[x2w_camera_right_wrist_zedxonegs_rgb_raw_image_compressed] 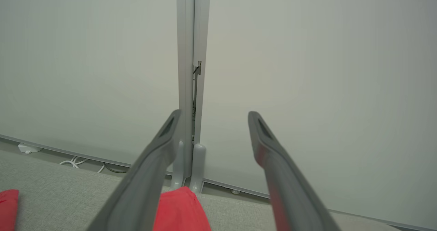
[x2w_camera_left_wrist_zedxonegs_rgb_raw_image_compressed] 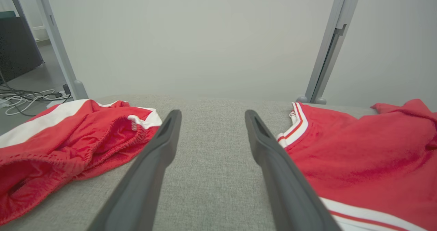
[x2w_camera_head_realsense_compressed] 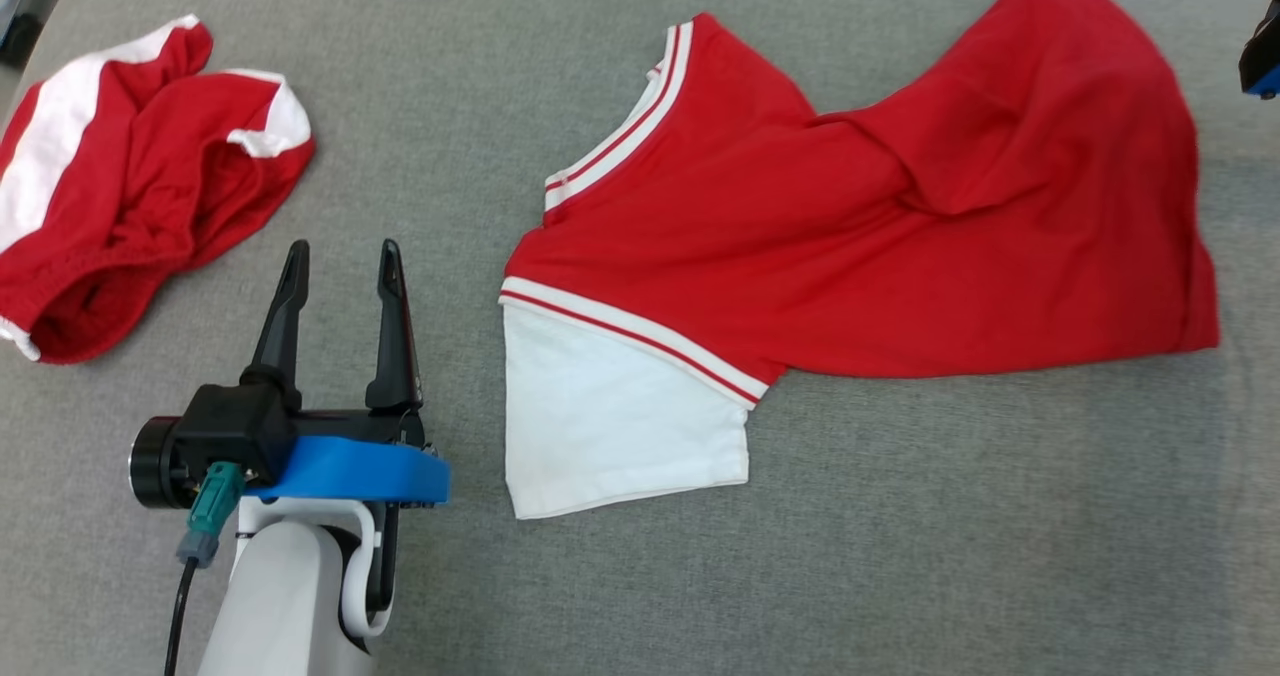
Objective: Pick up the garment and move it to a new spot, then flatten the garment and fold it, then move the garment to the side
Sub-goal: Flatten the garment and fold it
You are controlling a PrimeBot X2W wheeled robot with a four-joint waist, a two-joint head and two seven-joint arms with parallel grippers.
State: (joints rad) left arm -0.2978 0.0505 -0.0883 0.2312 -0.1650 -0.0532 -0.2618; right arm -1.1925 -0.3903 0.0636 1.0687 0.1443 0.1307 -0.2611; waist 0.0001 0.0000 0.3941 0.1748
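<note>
Garment (x2w_camera_head_realsense_compressed: pixel 850 226): red shirt with one white sleeve and striped trim. It lies rumpled on the grey fabric-covered desk (x2w_camera_head_realsense_compressed: pixel 450 106), right of centre in my head view, with the sleeve nearest me and the body bunched toward the far right. Left tool (x2w_camera_head_realsense_compressed: pixel 344 248): I see its fingers spread wide with nothing between them, over bare desk between the shirt and the shorts, touching neither. Right tool (x2w_camera_right_wrist_zedxonegs_rgb_raw_image_compressed: pixel 214 115): fingers wide apart, gripping nothing, raised above the desk's far side, a red fold showing below it in its wrist view. Red shorts (x2w_camera_head_realsense_compressed: pixel 130 196) with white panels: crumpled at the desk's left, well apart from the shirt.
</note>
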